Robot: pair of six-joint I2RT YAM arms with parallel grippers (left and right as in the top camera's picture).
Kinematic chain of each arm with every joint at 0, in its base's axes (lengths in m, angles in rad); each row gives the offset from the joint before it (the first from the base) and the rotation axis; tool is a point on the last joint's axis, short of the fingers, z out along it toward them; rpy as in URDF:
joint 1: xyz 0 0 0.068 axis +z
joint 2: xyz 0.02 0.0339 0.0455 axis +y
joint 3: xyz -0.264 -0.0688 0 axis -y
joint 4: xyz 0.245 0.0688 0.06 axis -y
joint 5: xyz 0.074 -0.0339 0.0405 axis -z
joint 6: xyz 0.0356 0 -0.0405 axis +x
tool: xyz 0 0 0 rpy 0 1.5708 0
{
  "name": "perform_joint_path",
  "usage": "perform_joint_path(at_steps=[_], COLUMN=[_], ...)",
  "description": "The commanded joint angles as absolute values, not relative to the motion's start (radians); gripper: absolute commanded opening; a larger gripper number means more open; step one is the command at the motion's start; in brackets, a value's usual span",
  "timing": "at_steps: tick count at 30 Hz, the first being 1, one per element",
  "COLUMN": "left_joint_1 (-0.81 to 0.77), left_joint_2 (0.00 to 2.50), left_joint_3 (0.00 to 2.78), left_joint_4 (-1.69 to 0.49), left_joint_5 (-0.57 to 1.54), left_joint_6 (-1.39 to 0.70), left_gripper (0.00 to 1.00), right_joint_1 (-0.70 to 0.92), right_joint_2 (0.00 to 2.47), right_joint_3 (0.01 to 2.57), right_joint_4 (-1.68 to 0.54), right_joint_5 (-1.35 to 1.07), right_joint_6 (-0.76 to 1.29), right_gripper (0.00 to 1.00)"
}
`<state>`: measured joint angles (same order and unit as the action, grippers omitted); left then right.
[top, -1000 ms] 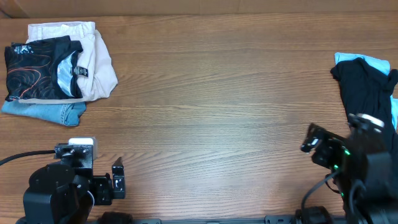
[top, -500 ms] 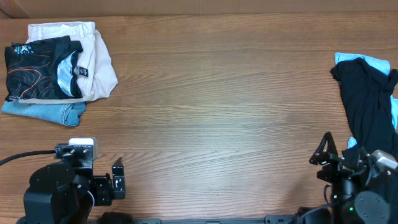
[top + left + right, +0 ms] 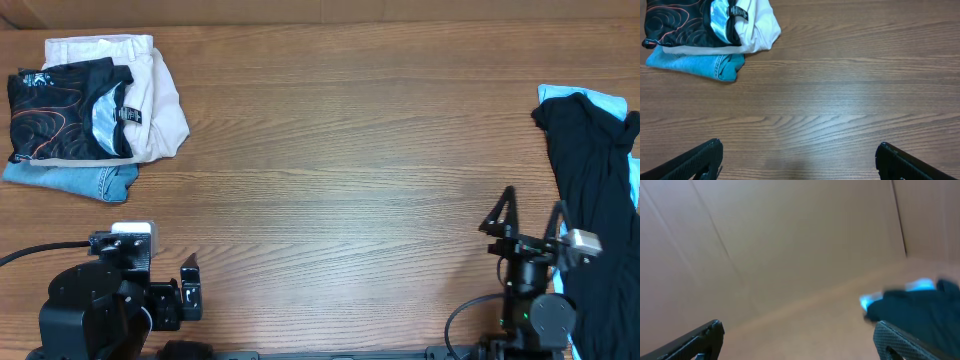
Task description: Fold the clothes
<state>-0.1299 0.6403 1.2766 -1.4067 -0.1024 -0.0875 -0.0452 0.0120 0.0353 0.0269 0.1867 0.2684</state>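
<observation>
The clothes, a black shirt with thin orange lines [image 3: 55,115], lie folded on top of a pile at the table's far left, also seen in the left wrist view [image 3: 680,22]. My left gripper [image 3: 190,288] rests at the near left edge, far from the pile. Its fingers stand wide open over bare wood [image 3: 799,147]. My right gripper [image 3: 530,205] is at the near right, open and empty, pointing toward the far side. The right wrist view is blurred, and there the right gripper [image 3: 799,326] shows nothing between its fingers.
Under the shirt lie pale trousers [image 3: 160,100] and blue jeans [image 3: 75,180]. A dark crumpled garment [image 3: 590,170] lies along the right edge on something light blue [image 3: 590,97], just right of my right gripper. A cardboard wall [image 3: 790,240] stands behind the table.
My right arm has swung left off the dark garment and turned its open fingers toward the far side. The left arm and both piles have not moved.
</observation>
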Motion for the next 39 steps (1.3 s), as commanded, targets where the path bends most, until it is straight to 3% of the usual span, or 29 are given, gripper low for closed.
perform_joint_path(at_steps=[1, 39], left_joint_1=[-0.135, -0.13], left_joint_2=[0.633, 0.632], left_joint_3=[1.276, 1.233], left_joint_4=[-1.403, -1.401], left_joint_5=[-0.112, -0.12], left_joint_6=[-0.093, -0.082], left_gripper=[1.0, 1.0], right_joint_1=[-0.047, -0.047], right_joint_2=[0.003, 0.007], right_joint_3=[0.01, 0.01], right_joint_4=[-0.027, -0.07], right_joint_5=[0.161, 0.156], right_joint_6=[0.265, 0.265], right_gripper=[1.0, 1.0])
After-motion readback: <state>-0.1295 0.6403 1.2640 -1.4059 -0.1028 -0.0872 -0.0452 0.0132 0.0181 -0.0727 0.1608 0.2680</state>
